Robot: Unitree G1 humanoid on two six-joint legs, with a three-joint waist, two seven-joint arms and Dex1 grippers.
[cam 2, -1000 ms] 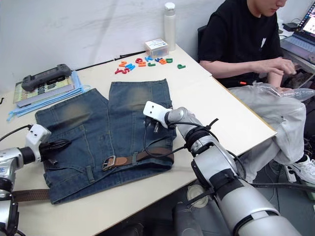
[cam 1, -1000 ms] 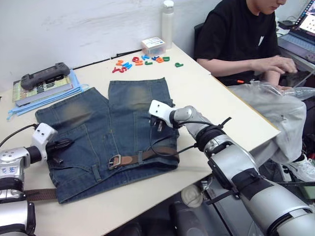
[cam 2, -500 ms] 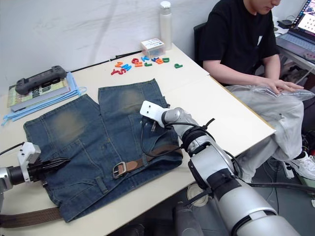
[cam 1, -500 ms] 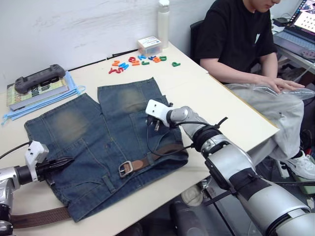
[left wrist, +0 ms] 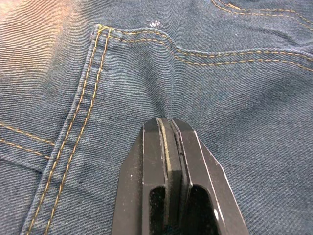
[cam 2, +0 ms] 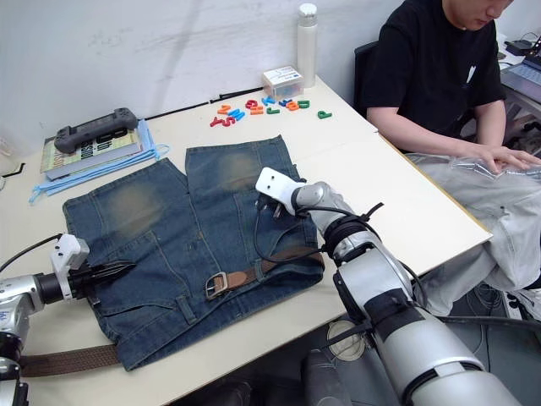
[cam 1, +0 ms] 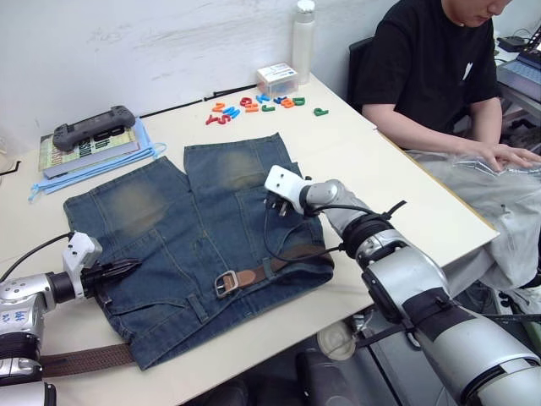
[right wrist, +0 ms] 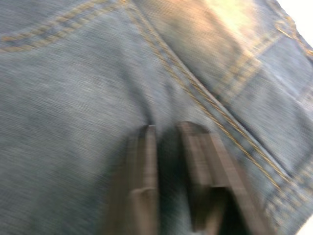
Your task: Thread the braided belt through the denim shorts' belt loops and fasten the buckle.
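The denim shorts lie flat in the middle of the table, waistband toward the near edge. The braided belt's tan end and the silver buckle rest on the waistband's middle. Its dark brown strap trails out past the left waistband corner. A belt loop sits left of the buckle. My left gripper is shut, its tips pinching a pucker of denim near the left pocket. On the right leg my right gripper rests with its fingers slightly apart, holding nothing.
A book carrying a game controller lies at the back left over blue straps. At the back are coloured plastic letters, a small box and a bottle. A person sits at the right. The waistband is near the table's front edge.
The camera has shifted. My left gripper has drawn slightly toward the near edge, staying on the left side of the shorts. The right gripper keeps its spot on the right leg.
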